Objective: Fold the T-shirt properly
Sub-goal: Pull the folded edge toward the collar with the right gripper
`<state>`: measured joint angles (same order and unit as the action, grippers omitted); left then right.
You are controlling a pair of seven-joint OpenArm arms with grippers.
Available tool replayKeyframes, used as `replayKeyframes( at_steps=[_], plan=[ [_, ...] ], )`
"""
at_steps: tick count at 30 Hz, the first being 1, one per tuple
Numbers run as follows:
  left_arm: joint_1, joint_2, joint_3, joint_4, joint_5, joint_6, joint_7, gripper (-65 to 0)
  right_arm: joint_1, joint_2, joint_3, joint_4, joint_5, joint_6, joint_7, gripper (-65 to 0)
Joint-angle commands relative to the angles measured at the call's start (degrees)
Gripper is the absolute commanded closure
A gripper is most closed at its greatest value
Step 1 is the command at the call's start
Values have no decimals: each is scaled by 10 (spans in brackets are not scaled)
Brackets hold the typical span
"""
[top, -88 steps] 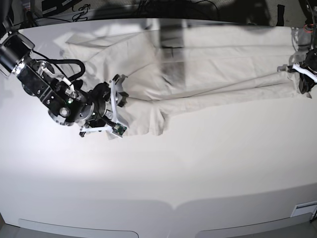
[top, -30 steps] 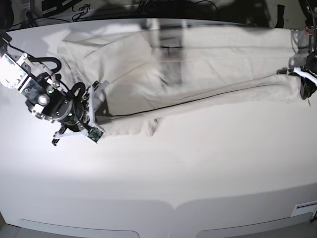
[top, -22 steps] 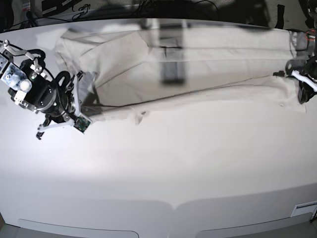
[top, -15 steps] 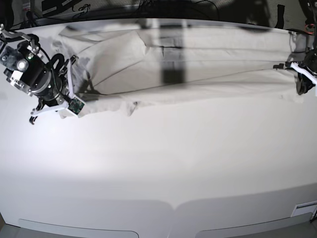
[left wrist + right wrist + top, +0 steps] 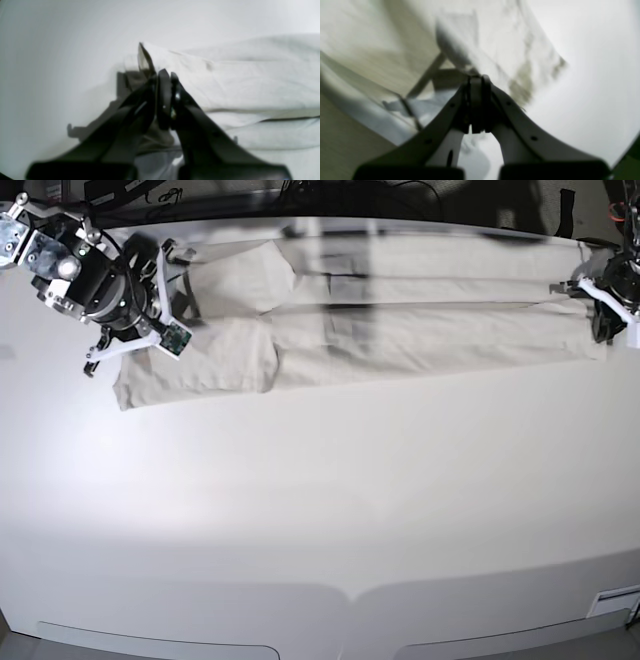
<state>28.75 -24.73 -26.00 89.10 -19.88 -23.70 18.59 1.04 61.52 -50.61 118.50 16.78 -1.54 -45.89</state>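
Observation:
The pale beige T-shirt (image 5: 420, 320) lies stretched in a long folded band across the far part of the white table (image 5: 330, 510). A sleeve flap (image 5: 200, 365) hangs toward me at its left end. My right gripper (image 5: 172, 280), at the left of the base view, is shut on the T-shirt's left end. In the right wrist view the right gripper (image 5: 477, 78) pinches blurred cloth (image 5: 455, 47). My left gripper (image 5: 585, 288), at the far right, is shut on the other end. In the left wrist view a cloth corner (image 5: 144, 58) sticks out past the left gripper's (image 5: 163, 75) closed tips.
The table's dark far edge (image 5: 300, 205), with cables behind it, runs just beyond the shirt. A small white label (image 5: 615, 600) sits at the near right corner. The table's curved front rim (image 5: 350, 595) is nearest me.
Both grippers have moved toward the far edge, dragging the T-shirt with them. The right arm also swung further left. The cloth now lies flatter and higher in the base view.

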Motion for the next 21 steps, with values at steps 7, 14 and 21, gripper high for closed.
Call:
replayKeyframes(
  at_steps=[7, 14, 21],
  plan=[
    [2, 0, -7, 9, 41, 24, -17, 0, 7, -14, 7, -31, -5, -6, 10, 0],
    [1, -1, -7, 9, 40, 43, -24, 0, 7, -20, 7, -59, 15, -6, 9, -8],
    [1, 0, -7, 9, 38, 43, -42, -295, 7, -20, 7, -59, 34, -7, 20, -334]
  ],
)
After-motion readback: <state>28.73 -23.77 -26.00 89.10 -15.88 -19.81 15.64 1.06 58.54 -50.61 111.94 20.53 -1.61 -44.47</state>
